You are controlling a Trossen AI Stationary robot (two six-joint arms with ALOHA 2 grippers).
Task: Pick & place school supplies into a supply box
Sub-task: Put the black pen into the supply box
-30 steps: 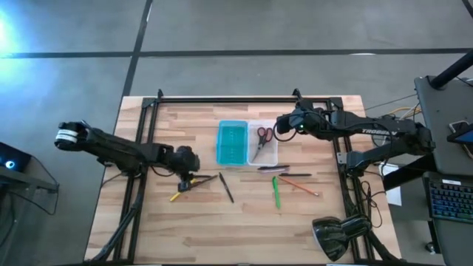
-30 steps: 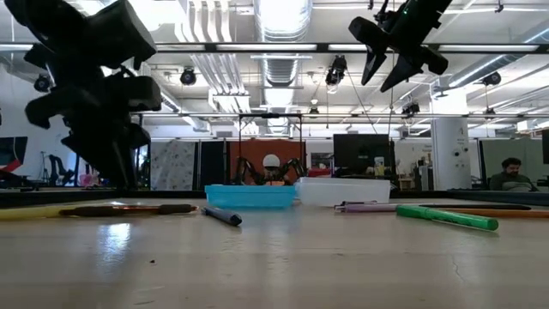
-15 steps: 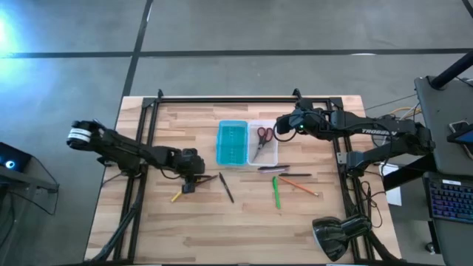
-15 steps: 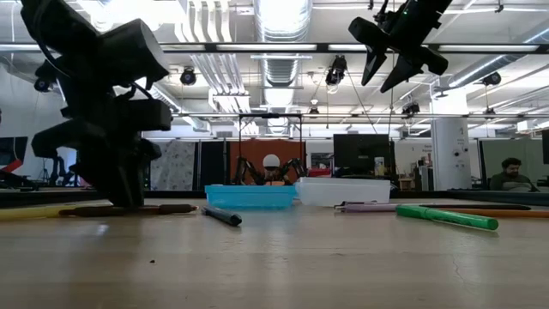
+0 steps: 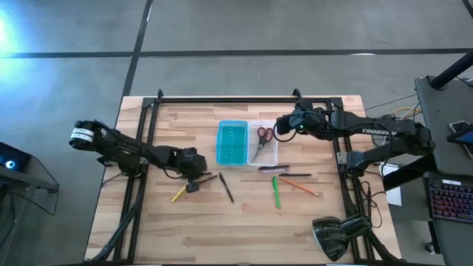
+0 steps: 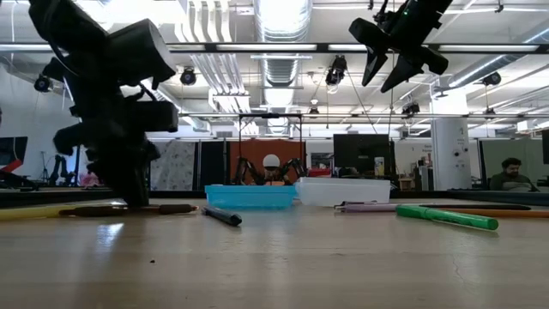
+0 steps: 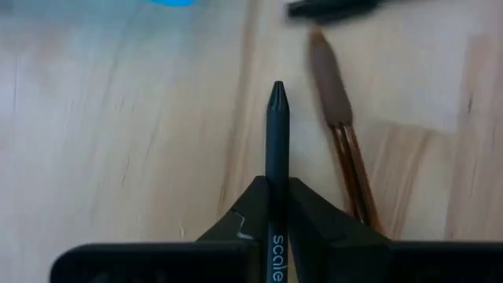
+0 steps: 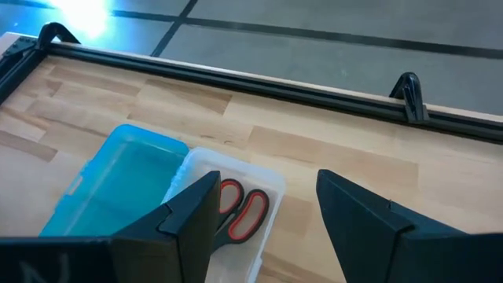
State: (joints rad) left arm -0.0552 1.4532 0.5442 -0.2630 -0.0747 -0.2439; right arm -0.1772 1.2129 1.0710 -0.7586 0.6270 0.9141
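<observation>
The left gripper (image 5: 191,185) is low over the desk (image 5: 162,229), left of the supply box (image 5: 247,143), with its fingers pinching a black pen (image 7: 276,169); the left wrist view shows the pen clamped between the two fingers and pointing forward over the wood. Just beside it lies a brown pencil (image 7: 336,134), and a yellow pencil (image 5: 177,195) lies on the desk at the gripper's outer side. In the low view the left gripper (image 6: 129,189) reaches down to the desk surface next to the brown pencil (image 6: 129,209). A second dark pen (image 5: 225,187) lies at an angle between the left gripper and the box. The supply box sits near the middle of the desk, lying open: its turquoise half (image 5: 231,142) is on the left and its clear half (image 5: 264,145) on the right, the two touching. The red-handled scissors (image 5: 262,137) lie inside the clear half, as the right wrist view confirms (image 8: 240,209). The right gripper (image 5: 281,125) hangs above the desk just beside the clear half, fingers spread apart and holding nothing. In front of the box lie a purple pen (image 5: 272,168), a green marker (image 5: 276,191) and an orange-red pencil (image 5: 298,185), all near each other on the desk.
</observation>
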